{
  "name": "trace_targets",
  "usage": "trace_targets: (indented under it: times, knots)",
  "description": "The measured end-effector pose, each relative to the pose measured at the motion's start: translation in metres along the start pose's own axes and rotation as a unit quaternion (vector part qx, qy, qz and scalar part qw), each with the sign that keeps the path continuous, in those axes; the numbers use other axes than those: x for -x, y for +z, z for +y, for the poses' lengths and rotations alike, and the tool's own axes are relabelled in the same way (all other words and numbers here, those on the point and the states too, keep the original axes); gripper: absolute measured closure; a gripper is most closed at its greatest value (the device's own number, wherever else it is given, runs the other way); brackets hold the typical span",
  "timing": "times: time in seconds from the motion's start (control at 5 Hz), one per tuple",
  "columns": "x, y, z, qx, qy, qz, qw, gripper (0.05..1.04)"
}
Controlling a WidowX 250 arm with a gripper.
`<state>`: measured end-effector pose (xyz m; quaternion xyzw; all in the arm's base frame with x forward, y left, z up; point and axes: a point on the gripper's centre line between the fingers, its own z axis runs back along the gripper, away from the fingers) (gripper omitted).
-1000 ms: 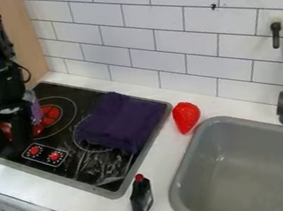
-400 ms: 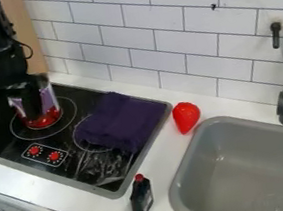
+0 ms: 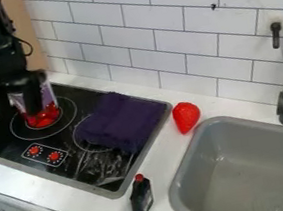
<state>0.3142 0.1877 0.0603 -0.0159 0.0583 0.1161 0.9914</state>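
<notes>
Gripper [image 3: 20,116] is spread wide by purple/red container [image 3: 49,103] on burner [image 3: 68,112]; prob. light, slick, fairly stiff, best held mid-body, opp. sides.

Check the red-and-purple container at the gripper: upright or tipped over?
Upright: the container's red end is down, over the burner, and its purple sides rise toward the gripper.
</notes>
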Motion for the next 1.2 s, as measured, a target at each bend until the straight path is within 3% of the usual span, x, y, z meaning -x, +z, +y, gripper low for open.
trace_targets:
  times: [0.4,0.6,0.8,1.0,1.2]
  knots:
    - [-0.012,0.008,0.015,-0.011,0.018,-0.030,0.9993,0.082]
    - [-0.007,0.003,0.013,-0.009,0.021,-0.023,0.9995,0.082]
    - [0.012,0.018,0.005,-0.010,0.016,-0.025,0.9995,0.082]
    - [0.031,0.030,-0.019,0.024,-0.052,0.005,0.9984,0.082]
    - [0.049,0.051,-0.036,0.016,-0.093,-0.001,0.9955,0.082]
